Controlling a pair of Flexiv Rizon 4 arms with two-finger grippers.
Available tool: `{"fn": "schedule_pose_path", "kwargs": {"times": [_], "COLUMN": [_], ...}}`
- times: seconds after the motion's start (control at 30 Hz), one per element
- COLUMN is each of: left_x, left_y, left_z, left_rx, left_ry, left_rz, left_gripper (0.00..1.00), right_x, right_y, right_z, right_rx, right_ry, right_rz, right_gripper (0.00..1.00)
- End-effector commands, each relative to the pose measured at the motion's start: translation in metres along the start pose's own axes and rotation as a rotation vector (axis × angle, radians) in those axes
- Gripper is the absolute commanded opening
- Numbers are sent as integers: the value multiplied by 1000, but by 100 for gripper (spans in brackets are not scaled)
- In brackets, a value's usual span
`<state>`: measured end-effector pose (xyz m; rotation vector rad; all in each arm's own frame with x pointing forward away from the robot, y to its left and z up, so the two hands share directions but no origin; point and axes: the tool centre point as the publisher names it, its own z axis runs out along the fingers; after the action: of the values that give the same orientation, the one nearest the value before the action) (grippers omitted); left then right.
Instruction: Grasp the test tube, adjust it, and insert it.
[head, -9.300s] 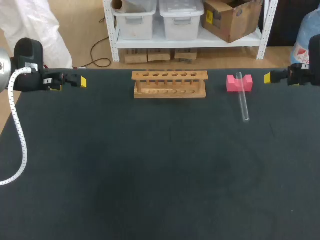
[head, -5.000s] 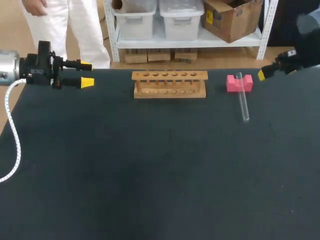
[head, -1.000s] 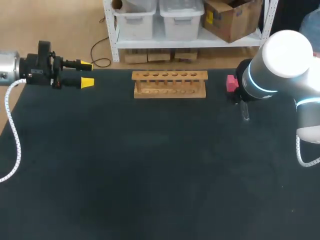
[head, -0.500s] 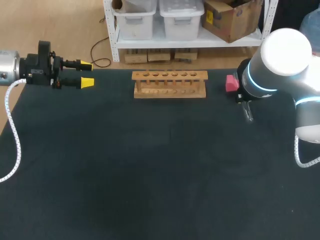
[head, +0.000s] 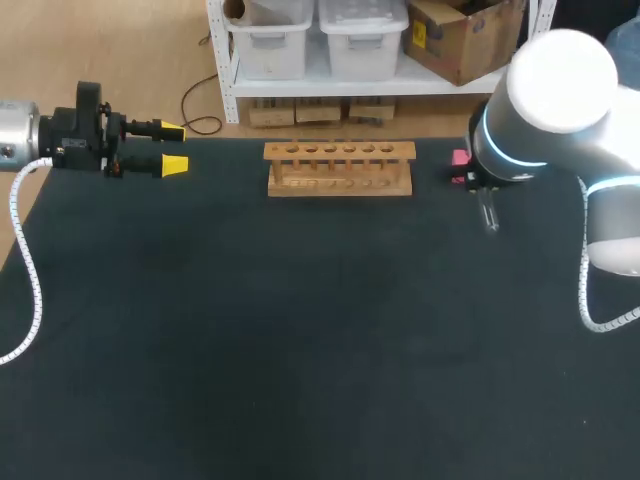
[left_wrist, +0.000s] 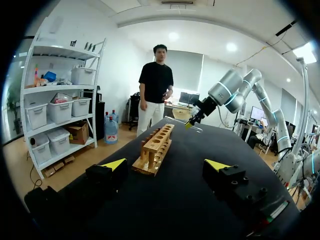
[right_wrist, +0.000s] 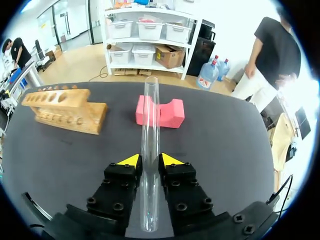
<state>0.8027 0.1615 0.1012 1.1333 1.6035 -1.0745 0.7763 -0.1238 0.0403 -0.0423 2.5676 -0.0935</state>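
Observation:
In the right wrist view the clear glass test tube runs between the fingers of my right gripper, which is shut on it from both sides. Its far end reaches over the notch of the pink foam block. From the head view my right arm hides most of the block; only the tube's lower end shows beneath it. The wooden rack stands at the back middle, its holes empty. My left gripper hovers open at the far left, pointing at the rack.
The dark table mat is bare from the rack forward. A white cable hangs from my left arm along the table's left edge, and another loops off my right arm.
My right gripper's jaws closed on the test tube. The arm then shifted slightly left and the tube's visible end moved a little toward the back. The left arm had earlier turned and come down a little, then stayed still.

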Motion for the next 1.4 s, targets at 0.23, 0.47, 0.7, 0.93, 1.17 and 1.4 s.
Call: {"fn": "schedule_pose_path", "kwargs": {"times": [0.23, 0.47, 0.7, 0.93, 1.17, 1.4], "left_x": [1, 1, 1, 1, 1, 1], "left_y": [0, 0, 0, 0, 0, 0], "left_z": [0, 0, 0, 0, 0, 0], "left_rx": [0, 0, 0, 0, 0, 0], "left_ry": [-3, -3, -3, -3, -3, -3], "left_rz": [3, 3, 3, 3, 3, 3], "left_gripper": [100, 100, 100, 100, 100, 100], "right_x": [-12, -30, -43, -50, -51, -47], "right_y": [28, 59, 86, 105, 117, 124], "right_z": [-59, -62, -59, -48, -40, -41], "right_rx": [-5, -55, -105, -127, -155, -163], "right_ry": [-31, -40, -34, -19, -14, 4], "right_rz": [-29, -76, -125, -143, -142, -140], "right_gripper": [0, 0, 0, 0, 0, 0]}}
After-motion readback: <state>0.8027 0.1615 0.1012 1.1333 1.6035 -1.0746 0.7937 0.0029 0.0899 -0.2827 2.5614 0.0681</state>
